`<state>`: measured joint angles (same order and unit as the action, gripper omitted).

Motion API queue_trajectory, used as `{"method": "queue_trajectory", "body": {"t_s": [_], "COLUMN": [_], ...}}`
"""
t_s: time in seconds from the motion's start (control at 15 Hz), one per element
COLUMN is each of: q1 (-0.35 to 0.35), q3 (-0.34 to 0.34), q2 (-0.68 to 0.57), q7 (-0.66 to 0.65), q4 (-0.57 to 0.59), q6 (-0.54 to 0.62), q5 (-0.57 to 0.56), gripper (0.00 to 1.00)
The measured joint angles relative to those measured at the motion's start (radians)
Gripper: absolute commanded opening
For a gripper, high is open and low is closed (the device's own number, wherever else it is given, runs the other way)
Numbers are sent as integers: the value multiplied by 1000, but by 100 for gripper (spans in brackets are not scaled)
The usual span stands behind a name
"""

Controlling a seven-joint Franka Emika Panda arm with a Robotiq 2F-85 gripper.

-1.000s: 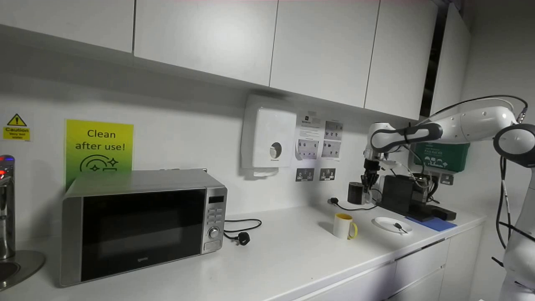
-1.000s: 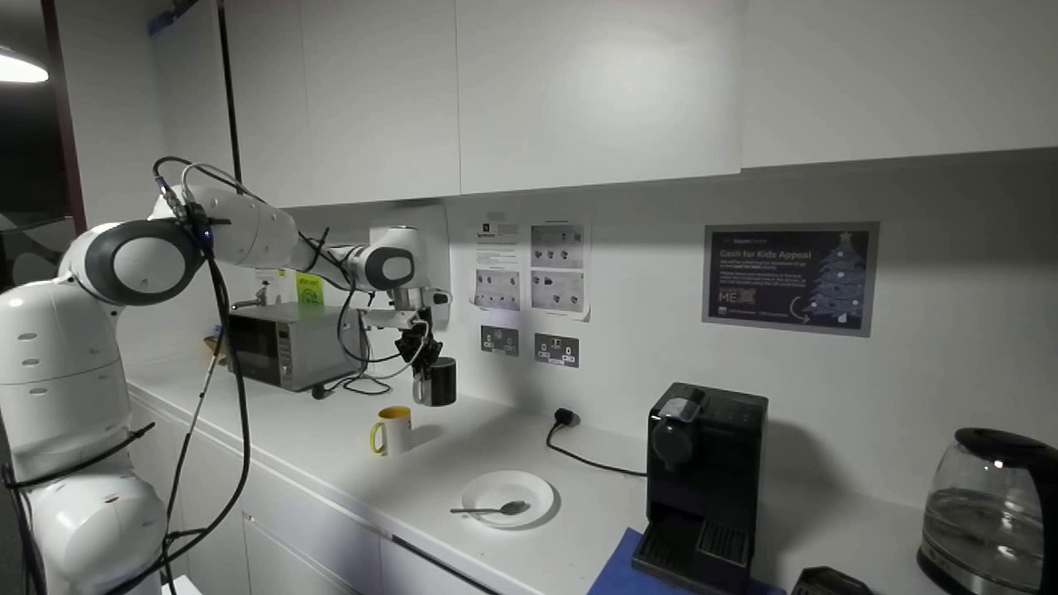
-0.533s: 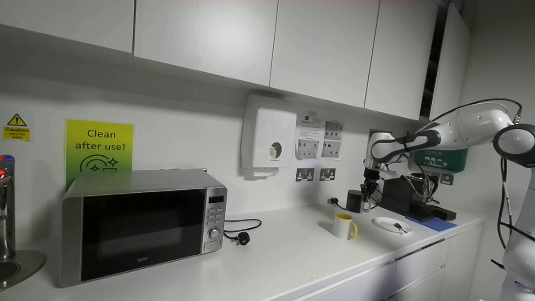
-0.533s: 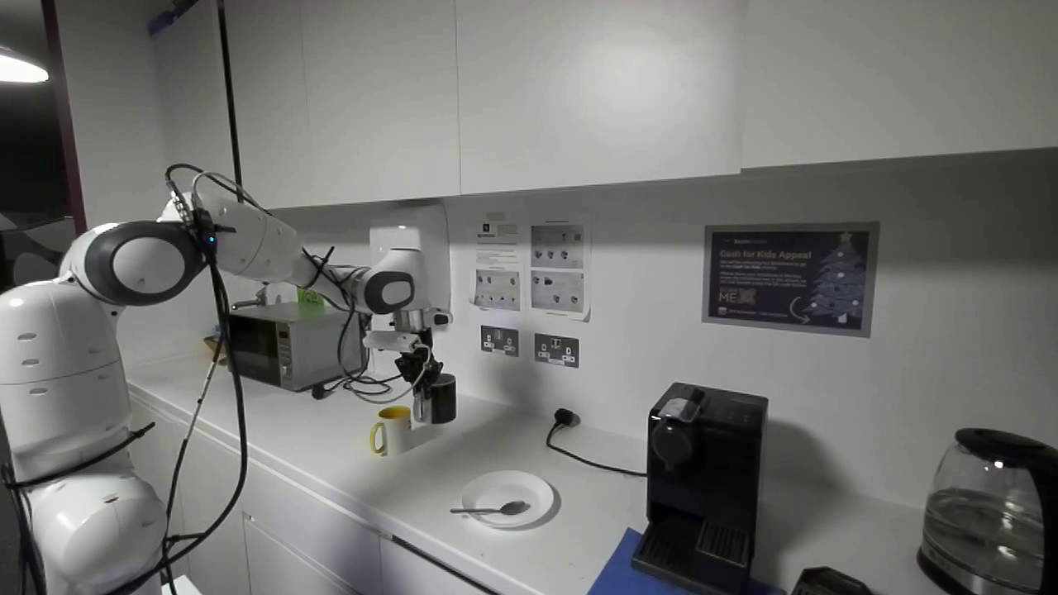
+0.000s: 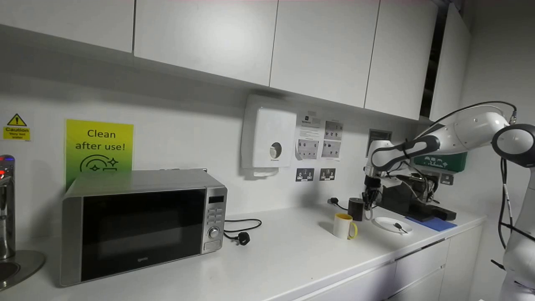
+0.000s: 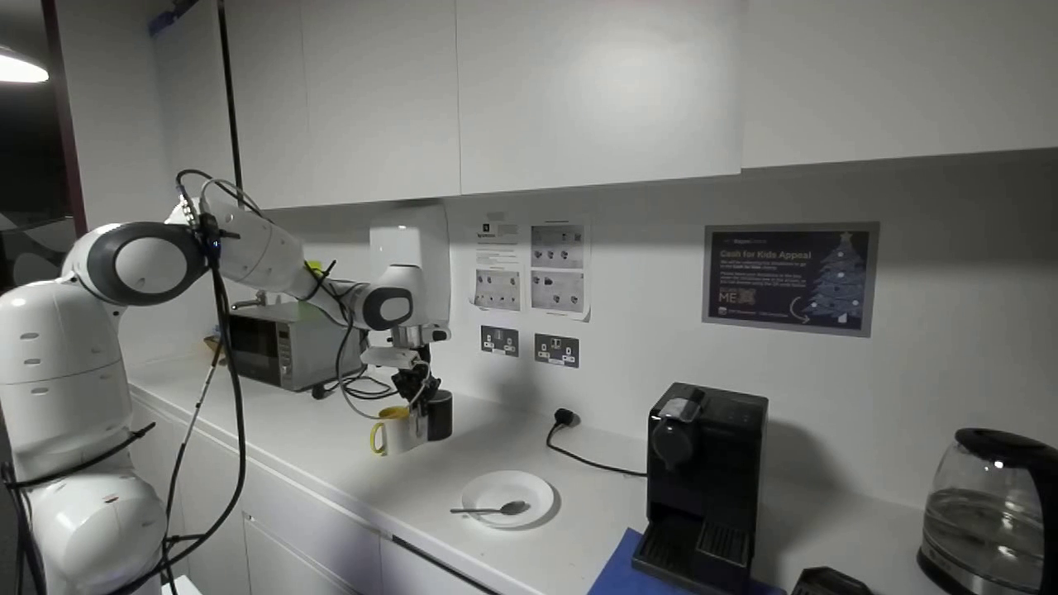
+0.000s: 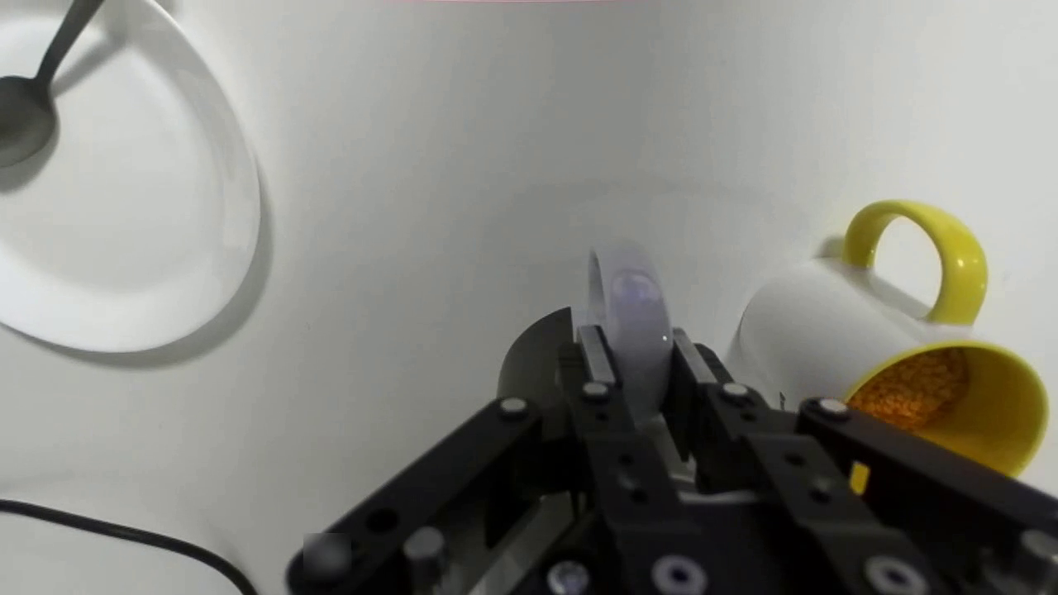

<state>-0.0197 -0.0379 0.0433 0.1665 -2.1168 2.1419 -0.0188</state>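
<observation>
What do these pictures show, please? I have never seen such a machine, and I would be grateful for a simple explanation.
You are looking at one robot arm that ends in a claw. Two cameras outside the robot, in different places, give the exterior views; a third, on its wrist, looks down past the claw.

The claw is closed on the white handle of a black mug. I cannot tell whether the mug's base touches the counter.

On the counter, beside the black mug, is a white mug with orange bits inside. Near them is a plate with a spoon on it. There are also a microwave, a coffee machine with a blue mat at its base, and a kettle.
</observation>
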Motion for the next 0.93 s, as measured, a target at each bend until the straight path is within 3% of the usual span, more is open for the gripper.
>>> {"method": "queue_trajectory", "body": {"t_s": [0.93], "q1": [23], "q3": [-5], "q2": [-73], "q7": [2], "q4": [-19], "q6": [115], "q5": [-26], "gripper": [5]}}
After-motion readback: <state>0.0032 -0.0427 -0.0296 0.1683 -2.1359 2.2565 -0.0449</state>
